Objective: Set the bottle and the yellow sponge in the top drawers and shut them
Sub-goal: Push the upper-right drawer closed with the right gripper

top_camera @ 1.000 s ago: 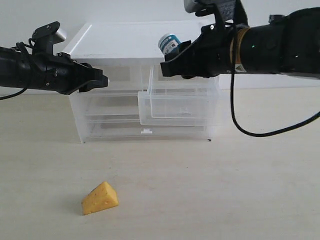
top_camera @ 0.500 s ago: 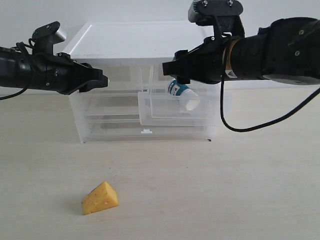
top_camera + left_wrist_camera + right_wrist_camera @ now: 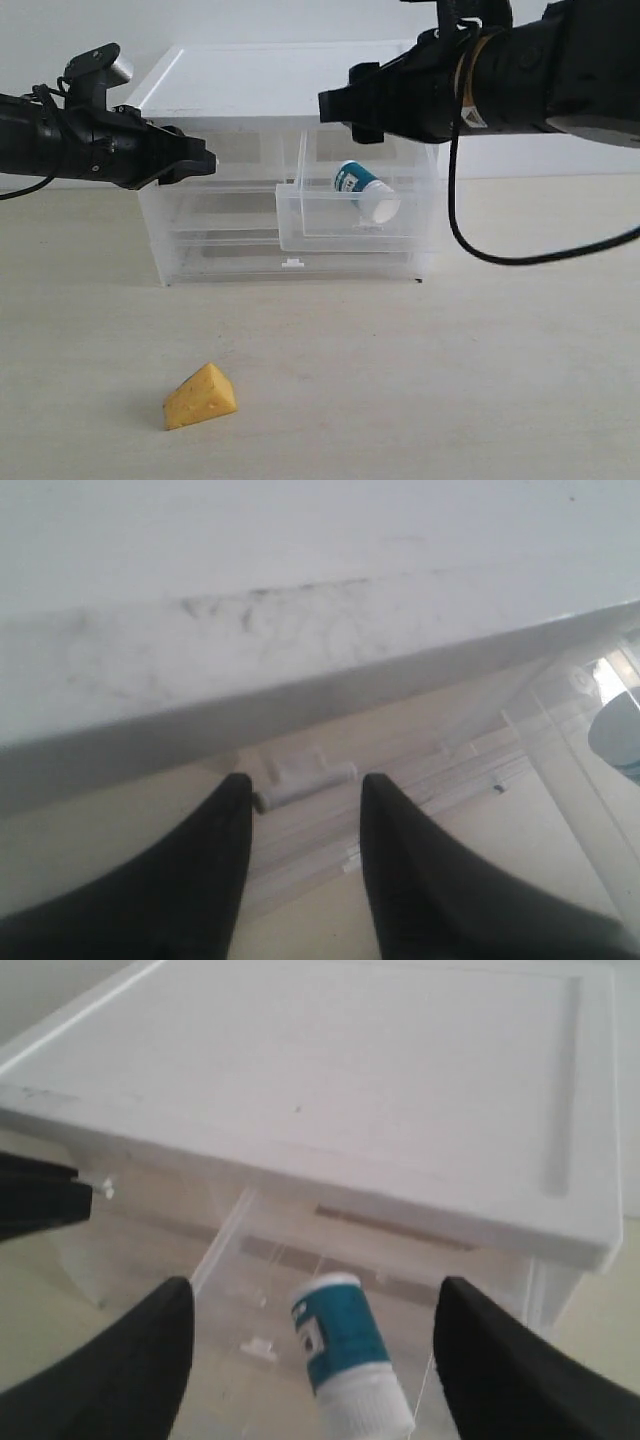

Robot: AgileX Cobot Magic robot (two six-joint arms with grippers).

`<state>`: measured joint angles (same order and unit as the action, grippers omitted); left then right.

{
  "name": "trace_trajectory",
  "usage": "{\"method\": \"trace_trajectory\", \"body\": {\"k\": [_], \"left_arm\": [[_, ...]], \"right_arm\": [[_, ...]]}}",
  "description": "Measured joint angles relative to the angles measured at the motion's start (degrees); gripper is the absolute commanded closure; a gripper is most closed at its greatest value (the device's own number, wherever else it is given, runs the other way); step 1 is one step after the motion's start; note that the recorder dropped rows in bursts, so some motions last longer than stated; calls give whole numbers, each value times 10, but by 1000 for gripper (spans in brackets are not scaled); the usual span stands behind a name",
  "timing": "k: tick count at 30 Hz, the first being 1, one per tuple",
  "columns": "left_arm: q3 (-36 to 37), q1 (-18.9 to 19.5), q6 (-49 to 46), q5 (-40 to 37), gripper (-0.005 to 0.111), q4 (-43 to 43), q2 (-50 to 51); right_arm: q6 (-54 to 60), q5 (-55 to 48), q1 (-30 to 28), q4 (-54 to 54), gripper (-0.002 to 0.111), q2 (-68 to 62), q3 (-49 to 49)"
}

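The bottle [image 3: 364, 190] [image 3: 346, 1351] lies tilted, cap down, inside the pulled-out right top drawer [image 3: 300, 228] of the translucent cabinet [image 3: 210, 235]. My right gripper [image 3: 345, 105] [image 3: 312, 1345] hovers open above that drawer, with nothing between its fingers. The yellow sponge [image 3: 200, 396] rests on the table well in front of the cabinet. My left gripper [image 3: 205, 160] [image 3: 304, 792] is open at the cabinet's upper left front, just below the lid edge; a small white tab handle [image 3: 303, 783] shows between its fingertips.
The cabinet's white lid [image 3: 280, 78] [image 3: 380, 1070] [image 3: 250, 590] lies on top of it. A lower full-width drawer's handle [image 3: 292, 264] juts out at the cabinet's front. A black cable [image 3: 470, 240] loops down from the right arm. The beige table [image 3: 450, 380] stretches around the sponge.
The right gripper let go of the bottle, which dropped into the open right top drawer; that gripper then rose. The left arm and the sponge stayed put.
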<state>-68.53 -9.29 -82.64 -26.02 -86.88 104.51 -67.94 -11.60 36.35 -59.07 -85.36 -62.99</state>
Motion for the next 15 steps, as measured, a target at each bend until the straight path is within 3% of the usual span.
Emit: {"method": "trace_trajectory", "body": {"k": [7, 15], "left_arm": [[0, 0, 0, 0, 70, 0, 0], [0, 0, 0, -3, 70, 0, 0]], "right_arm": [[76, -105, 73, 124, 47, 25, 40], [128, -106, 88, 222, 47, 28, 83]]}}
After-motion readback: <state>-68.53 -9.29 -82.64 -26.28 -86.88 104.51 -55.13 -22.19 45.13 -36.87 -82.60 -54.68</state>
